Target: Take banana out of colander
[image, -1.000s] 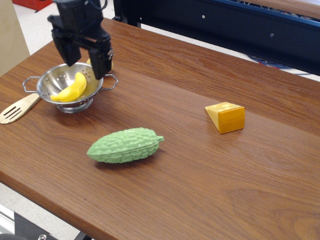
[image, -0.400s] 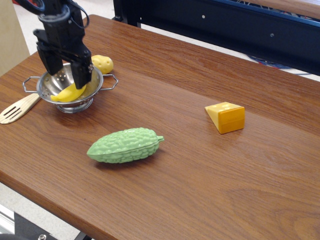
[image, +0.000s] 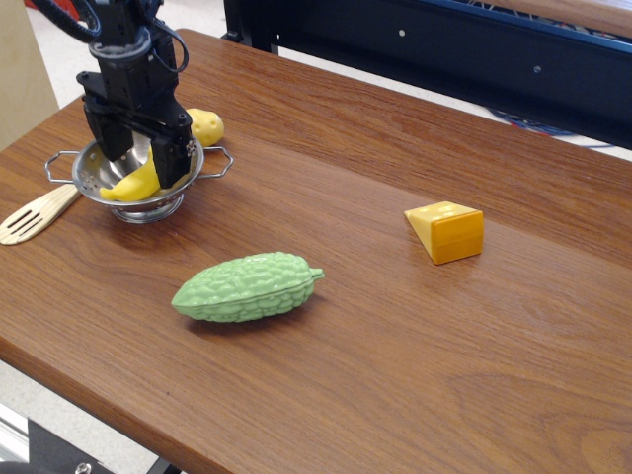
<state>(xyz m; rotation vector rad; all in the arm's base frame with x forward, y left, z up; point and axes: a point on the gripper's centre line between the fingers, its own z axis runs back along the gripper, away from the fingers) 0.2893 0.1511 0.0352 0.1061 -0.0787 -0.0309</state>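
The yellow banana (image: 136, 185) lies inside the steel colander (image: 97, 188) at the far left of the table. My black gripper (image: 138, 158) is open and lowered into the colander, its two fingers on either side of the banana's upper end. One finger (image: 170, 161) hides part of the banana. I cannot tell whether the fingers touch it.
A lumpy yellow potato (image: 205, 125) sits just behind the colander. A wooden spatula (image: 35, 216) lies to its left at the table edge. A green gourd (image: 247, 286) lies in front, and an orange cheese wedge (image: 447, 231) is at the right.
My gripper moved left and down from above the colander's right rim into the bowl, straddling the banana. The banana and colander have not moved.
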